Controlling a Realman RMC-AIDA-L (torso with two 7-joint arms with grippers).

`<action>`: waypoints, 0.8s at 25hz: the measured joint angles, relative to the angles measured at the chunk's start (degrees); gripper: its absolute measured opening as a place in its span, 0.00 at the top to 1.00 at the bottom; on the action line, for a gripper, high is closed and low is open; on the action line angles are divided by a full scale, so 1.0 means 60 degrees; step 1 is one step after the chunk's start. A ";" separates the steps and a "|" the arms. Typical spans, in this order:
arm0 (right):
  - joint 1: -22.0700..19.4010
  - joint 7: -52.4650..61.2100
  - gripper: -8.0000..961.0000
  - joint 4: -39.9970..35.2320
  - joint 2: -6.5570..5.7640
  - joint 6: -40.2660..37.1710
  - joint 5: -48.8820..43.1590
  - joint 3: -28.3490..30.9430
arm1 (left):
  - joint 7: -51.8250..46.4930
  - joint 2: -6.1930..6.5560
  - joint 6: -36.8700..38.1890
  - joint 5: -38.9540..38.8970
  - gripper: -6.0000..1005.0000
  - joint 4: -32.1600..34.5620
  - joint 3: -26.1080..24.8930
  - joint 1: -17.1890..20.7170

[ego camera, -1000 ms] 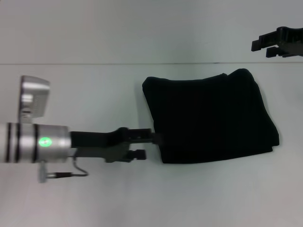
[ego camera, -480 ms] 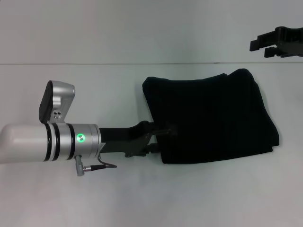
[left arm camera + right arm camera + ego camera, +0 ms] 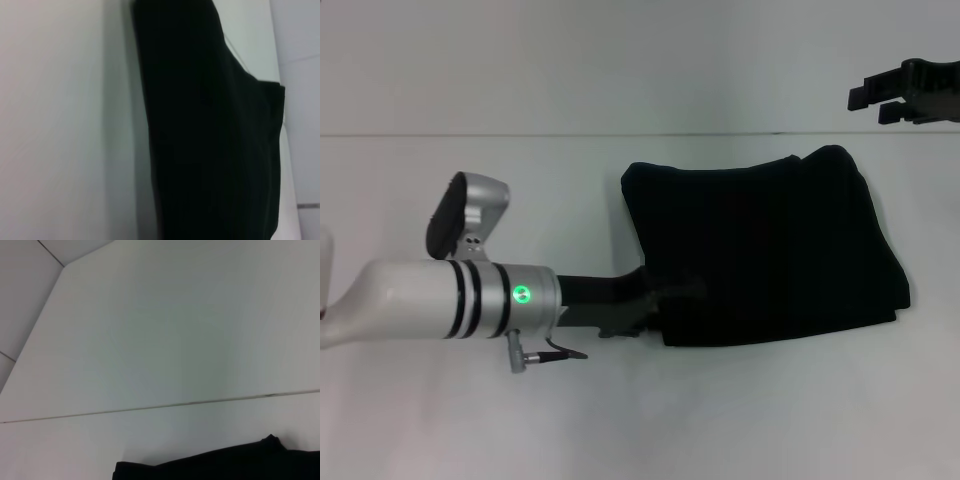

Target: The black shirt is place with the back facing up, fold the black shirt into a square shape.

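Note:
The black shirt [image 3: 770, 240] lies folded into a rough rectangle on the white table, right of centre in the head view, plain side up. My left arm reaches in from the left, and my left gripper [image 3: 668, 296] is at the shirt's near-left edge, its black tip merging with the cloth. The left wrist view shows the black shirt [image 3: 210, 130] close up on the table. Parked above the table at the far right is my right gripper [image 3: 872, 103], open and well clear of the shirt. A strip of the black shirt [image 3: 225, 465] shows in the right wrist view.
The white table [image 3: 520, 420] spreads to the left and front of the shirt. A thin seam line [image 3: 520, 135] crosses it behind the shirt.
My left arm has pushed to the right and its wrist has rolled, bringing the gripper from just beside the shirt's left edge onto that edge. The shirt and the right arm have stayed put.

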 joint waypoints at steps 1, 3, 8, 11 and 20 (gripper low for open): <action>-0.0007 0.0000 0.41 0.0000 0.0000 0.0003 0.0020 0.0001 | 0.0001 -0.0005 -0.0049 0.0000 0.15 -0.0075 0.0054 -0.0065; -0.0027 -0.0004 0.41 0.0000 0.0000 0.0005 0.0086 0.0007 | -0.0021 -0.0005 -0.0150 0.0000 0.15 -0.0201 0.0135 -0.0189; -0.0049 -0.0028 0.42 -0.0002 0.0000 0.0006 0.0131 0.0015 | 0.0048 -0.0022 -0.0198 -0.0044 0.19 -0.0258 0.0130 -0.0274; -0.0056 -0.0033 0.42 -0.0002 0.0000 0.0005 0.0140 0.0016 | 0.0050 -0.0032 -0.0195 -0.0072 0.31 -0.0292 0.0108 -0.0288; -0.0053 -0.0075 0.41 0.0061 0.0012 0.0013 0.0184 0.0015 | 0.0048 -0.0037 -0.0215 -0.0265 0.52 -0.0301 0.0094 -0.0228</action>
